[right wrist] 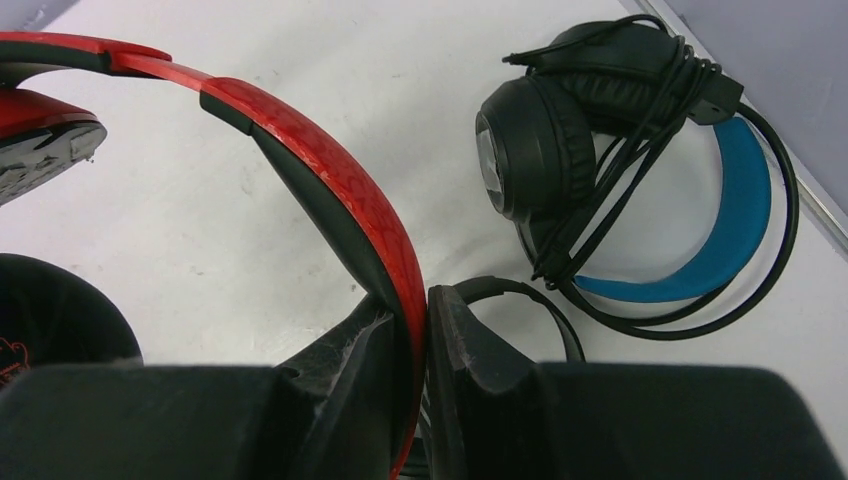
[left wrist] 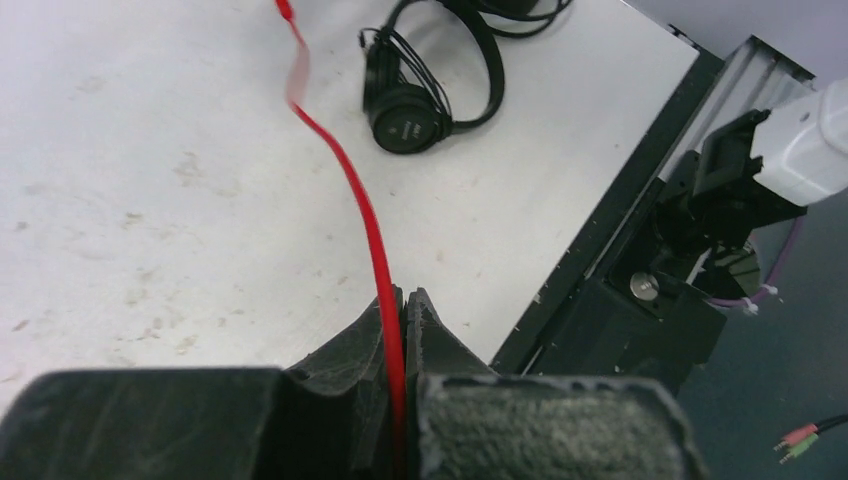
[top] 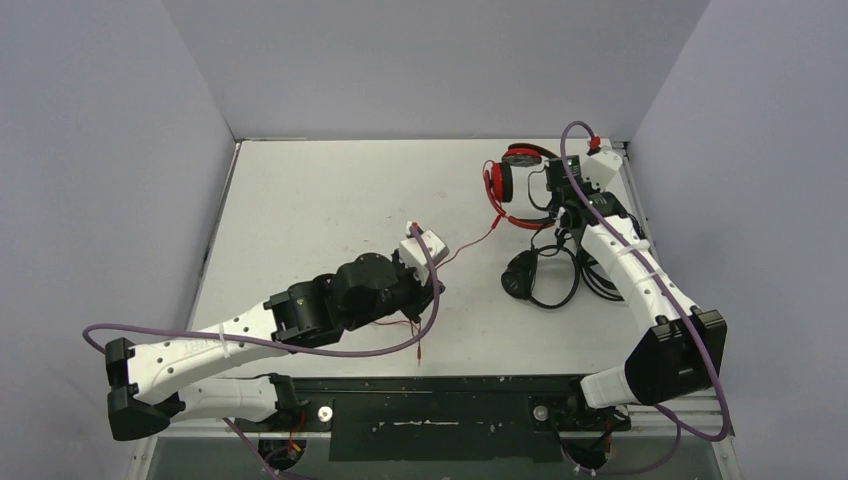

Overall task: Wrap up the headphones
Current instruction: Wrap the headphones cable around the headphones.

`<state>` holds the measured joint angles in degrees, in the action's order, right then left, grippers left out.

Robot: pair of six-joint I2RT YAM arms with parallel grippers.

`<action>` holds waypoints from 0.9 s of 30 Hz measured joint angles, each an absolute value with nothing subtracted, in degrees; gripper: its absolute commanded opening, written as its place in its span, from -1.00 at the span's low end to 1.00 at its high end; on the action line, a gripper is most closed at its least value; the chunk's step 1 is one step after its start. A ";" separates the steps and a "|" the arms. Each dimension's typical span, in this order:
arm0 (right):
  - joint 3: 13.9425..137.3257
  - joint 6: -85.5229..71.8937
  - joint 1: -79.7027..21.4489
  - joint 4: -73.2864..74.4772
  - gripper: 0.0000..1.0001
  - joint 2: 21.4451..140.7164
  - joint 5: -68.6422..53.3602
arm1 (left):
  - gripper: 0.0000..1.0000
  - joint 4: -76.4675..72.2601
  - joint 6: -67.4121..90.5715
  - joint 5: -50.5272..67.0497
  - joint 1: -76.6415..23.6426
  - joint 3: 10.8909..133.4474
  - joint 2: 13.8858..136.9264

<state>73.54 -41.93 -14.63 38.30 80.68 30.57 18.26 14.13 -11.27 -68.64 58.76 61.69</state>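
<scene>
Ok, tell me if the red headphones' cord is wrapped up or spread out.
Spread out. The red cord runs across the table from the red headphones to the left gripper, whose jaws are shut on it.

Shells: left arm and right arm white, joints black.
Cables: thick purple cable looped behind each wrist.
Tip: left gripper black, fingers rough-textured.

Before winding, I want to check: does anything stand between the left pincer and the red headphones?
Nothing visible. The left pincer pinches the red cord, which runs free to the red headphones; black headphones lie aside.
</scene>
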 measured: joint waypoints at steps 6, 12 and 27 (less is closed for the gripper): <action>71.07 -38.46 -16.14 36.84 -1.00 81.43 28.53 | -1.00 27.66 8.93 -19.14 -68.62 69.69 62.57; 69.45 -35.40 -23.81 35.88 -1.00 83.15 27.83 | -1.00 31.57 1.50 -22.87 -66.85 80.86 68.18; 62.96 -24.75 -36.05 32.99 -1.00 80.58 16.21 | -1.00 28.80 -7.81 -9.02 -46.22 86.63 77.49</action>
